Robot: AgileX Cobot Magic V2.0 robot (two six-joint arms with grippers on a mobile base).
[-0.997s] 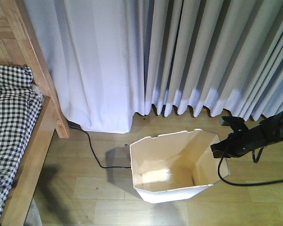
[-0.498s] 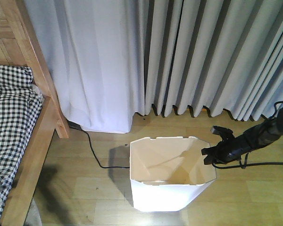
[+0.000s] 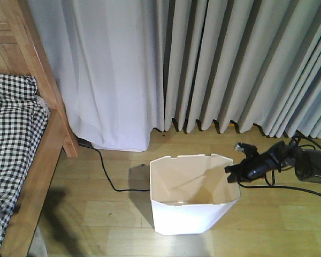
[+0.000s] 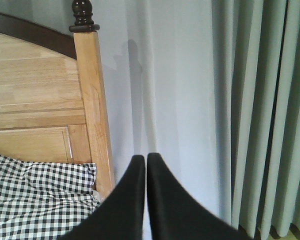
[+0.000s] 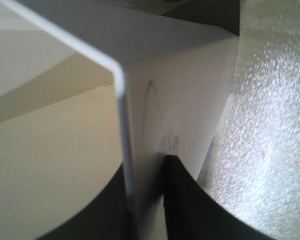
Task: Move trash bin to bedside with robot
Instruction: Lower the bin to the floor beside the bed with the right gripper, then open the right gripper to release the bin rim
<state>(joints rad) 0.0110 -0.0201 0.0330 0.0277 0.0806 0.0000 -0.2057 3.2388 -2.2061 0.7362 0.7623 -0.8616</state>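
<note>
— White plastic is sitting pinched in the right hand: one finger is inside the trash bin, the other outside, clenched on the rim wall. The bin is standing upright on the wooden floor, and the bedside is lying well off beyond the bin's far side from that hand.

— So how should the drag be going?

— Low and steady toward the bed, I'd judge, keeping the bin from tipping and steering it past the black cable on the floor.

— And the left hand?

— Fingers pressed together, holding nothing. Its arm is showing nowhere, and the bin's floor is partly hidden.
</note>
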